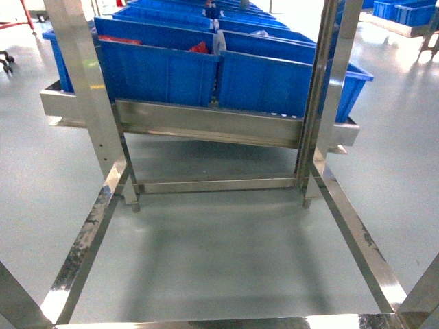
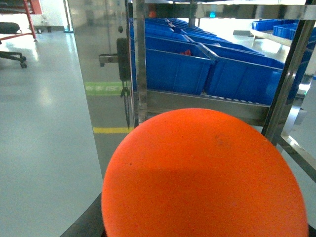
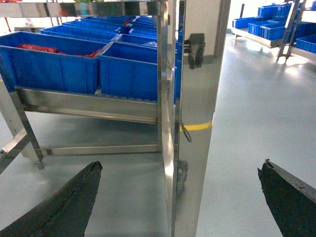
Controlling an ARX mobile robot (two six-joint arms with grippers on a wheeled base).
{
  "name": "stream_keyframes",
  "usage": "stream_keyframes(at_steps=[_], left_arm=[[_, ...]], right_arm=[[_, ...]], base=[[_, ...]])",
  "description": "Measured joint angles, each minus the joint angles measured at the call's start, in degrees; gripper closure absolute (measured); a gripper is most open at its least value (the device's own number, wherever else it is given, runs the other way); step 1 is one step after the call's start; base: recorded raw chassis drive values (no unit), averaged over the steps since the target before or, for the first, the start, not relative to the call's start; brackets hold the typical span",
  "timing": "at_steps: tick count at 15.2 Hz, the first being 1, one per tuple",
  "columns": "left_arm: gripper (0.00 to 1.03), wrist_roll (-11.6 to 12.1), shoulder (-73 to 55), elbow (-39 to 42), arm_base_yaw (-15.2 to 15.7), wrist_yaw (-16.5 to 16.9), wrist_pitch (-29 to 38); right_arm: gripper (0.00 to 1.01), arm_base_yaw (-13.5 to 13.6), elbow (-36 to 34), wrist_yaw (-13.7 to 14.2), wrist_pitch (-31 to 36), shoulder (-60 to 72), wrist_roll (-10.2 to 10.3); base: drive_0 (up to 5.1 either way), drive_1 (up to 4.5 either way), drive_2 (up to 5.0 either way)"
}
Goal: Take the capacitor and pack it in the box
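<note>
Capacitor in the left hand, by the bin rack

The capacitor's (image 2: 205, 177) orange end fills the left wrist view, its grip hidden; right hand (image 3: 180, 197) spread apart, holding nothing; blue bins (image 1: 206, 68) ahead.

A stainless steel frame (image 1: 103, 130) stands on a grey floor (image 1: 219, 247), with upright posts and low horizontal rails forming an open rectangle at floor level. A sloped steel shelf (image 1: 206, 120) on the frame carries rows of blue open plastic bins (image 1: 158, 68), set side by side and touching. Red items (image 1: 199, 48) lie in some of the bins; their type cannot be determined. A yellow floor line (image 3: 197, 126) runs behind a polished steel post (image 3: 197, 123). Further blue bins on a separate rack (image 3: 261, 24) stand well apart.
</note>
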State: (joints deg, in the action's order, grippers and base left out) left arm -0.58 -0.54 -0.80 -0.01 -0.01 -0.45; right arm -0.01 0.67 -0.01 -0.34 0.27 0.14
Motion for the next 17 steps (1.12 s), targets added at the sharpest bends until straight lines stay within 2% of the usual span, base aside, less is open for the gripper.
stream_keyframes(at_steps=[17], left_arm=[[0.59,0.0,0.0,0.0,0.0,-0.02,0.02]], right_arm=[[0.03,0.0,0.0,0.02,0.02,0.0,0.0]], base=[[0.0,0.0,0.0]])
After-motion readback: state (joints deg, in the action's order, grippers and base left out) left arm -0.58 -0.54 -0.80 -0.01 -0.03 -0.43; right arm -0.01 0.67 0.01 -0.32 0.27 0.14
